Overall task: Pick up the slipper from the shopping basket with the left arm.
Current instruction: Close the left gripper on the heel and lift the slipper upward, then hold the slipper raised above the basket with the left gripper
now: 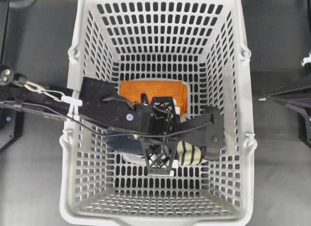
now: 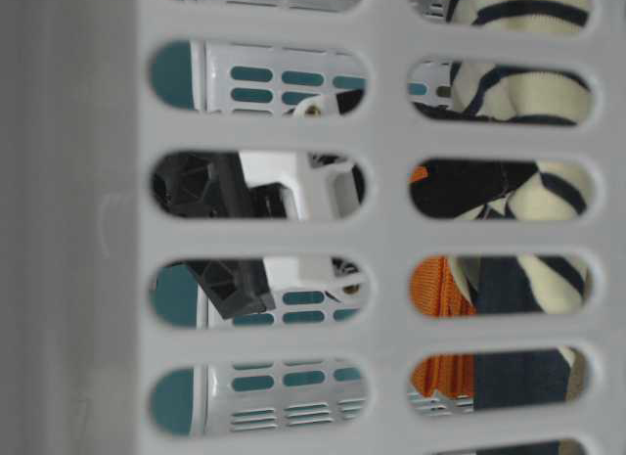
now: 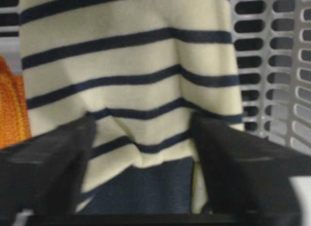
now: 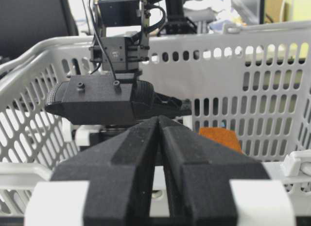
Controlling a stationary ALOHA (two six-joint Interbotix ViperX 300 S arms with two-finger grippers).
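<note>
From overhead, my left arm (image 1: 104, 107) reaches over the left wall of the shopping basket (image 1: 87, 51) and down to its floor, because the slipper (image 1: 190, 153) lies deep inside, near the middle. Only its striped toe end and some of its navy fabric show past my left gripper (image 1: 187, 153), which covers the rest. The folded orange cloth (image 1: 153, 91) lies just behind, touching or nearly touching the slipper; I keep my fingers on the near side of it so I take only the slipper. My right arm (image 1: 291, 97) waits outside the basket, well apart.

At table level, looking through the slots of the basket wall, I see the cream-and-navy upper standing high on the right with navy fabric and orange cloth below it. It looks bunched upward, but whether it is clear of the floor I cannot tell.

In my left wrist view, the striped upper fills the frame and both my fingers (image 3: 46, 158) press in from either side. The fabric creases between them, so I am grasping the slipper across its width, at the edge where the navy insole begins.

From the right wrist view, my right gripper (image 4: 159, 153) has its tips pressed together, clenched on nothing, pointing at the basket from outside.
</note>
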